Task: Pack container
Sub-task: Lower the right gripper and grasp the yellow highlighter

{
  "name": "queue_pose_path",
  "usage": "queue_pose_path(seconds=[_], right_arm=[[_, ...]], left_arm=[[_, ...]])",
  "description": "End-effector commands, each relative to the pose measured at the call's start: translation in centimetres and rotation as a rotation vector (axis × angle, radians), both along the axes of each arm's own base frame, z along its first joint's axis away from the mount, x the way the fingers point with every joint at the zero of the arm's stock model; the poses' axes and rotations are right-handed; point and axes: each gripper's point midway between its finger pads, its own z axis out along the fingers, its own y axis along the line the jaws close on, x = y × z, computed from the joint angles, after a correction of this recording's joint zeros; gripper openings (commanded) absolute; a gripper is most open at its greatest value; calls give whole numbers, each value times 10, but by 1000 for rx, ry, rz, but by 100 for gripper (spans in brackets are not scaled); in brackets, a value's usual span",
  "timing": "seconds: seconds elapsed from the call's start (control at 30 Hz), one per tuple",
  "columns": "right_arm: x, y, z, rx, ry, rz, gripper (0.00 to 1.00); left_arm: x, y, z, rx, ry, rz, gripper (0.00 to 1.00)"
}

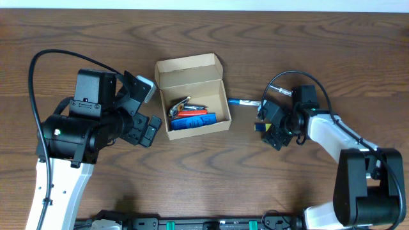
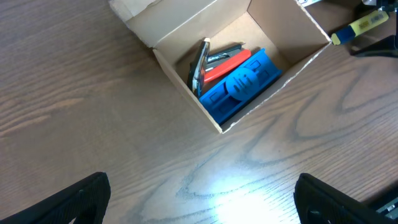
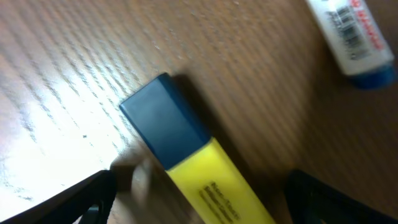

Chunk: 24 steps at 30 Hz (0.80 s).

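The container (image 1: 192, 96) is a tan cardboard box standing mid-table with its flap lid folded back. Inside lie a blue block (image 2: 242, 84), a red item (image 2: 227, 62) and a black-and-silver tool (image 2: 199, 62). My left gripper (image 1: 152, 128) hangs open just left of the box, its fingers (image 2: 74, 199) wide apart over bare wood. To the right of the box my right gripper (image 3: 208, 202) stands open astride a yellow highlighter (image 3: 211, 180) with a dark blue cap; a gap shows on each side of it. The highlighter (image 1: 260, 126) lies on the table.
A white pen with a blue cap (image 1: 245, 102) lies between the container and the right gripper, and it appears in the right wrist view (image 3: 351, 37) beyond the highlighter. The table is dark wood (image 1: 204, 172).
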Motion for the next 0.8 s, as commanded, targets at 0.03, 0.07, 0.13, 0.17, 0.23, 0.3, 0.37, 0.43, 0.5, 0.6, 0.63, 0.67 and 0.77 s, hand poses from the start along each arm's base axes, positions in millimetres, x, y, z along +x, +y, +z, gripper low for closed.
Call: queue_pose_path(seconds=[0.03,0.07,0.13,0.17,0.23,0.3,0.37,0.43,0.5,0.6,0.63,0.67,0.77], right_arm=[[-9,4,-14,42,107,-25,85],[-9,4,-15,44,118,-25,82],[-8,5,-15,48,129,-24,72],[-8,5,-15,48,127,-24,66],[-8,5,-15,48,127,-24,56],[-8,4,-15,43,127,-25,52],[-7,3,-15,36,124,-26,47],[-6,2,-15,31,121,-27,41],[-6,2,-15,30,119,-27,36],[-6,2,-15,32,122,-40,27],[-5,3,-15,34,124,-53,19],[-4,2,-15,36,126,-68,18],[-1,3,-15,43,123,-100,17]], left_arm=[[1,0,4,-1,-9,-10,95],[1,0,4,-1,-9,-10,95],[1,0,4,-1,-9,-10,95],[1,0,4,-1,-9,-10,95],[1,0,4,-1,-9,-10,95],[1,0,4,-1,-9,-10,95],[1,0,4,-1,-9,-10,95],[1,0,4,-1,-9,-10,95],[1,0,4,-1,-9,-10,95],[1,0,4,-1,-9,-10,95],[1,0,4,-1,-9,-10,95],[1,0,4,-1,-9,-10,95],[1,0,4,-1,-9,-10,95]])
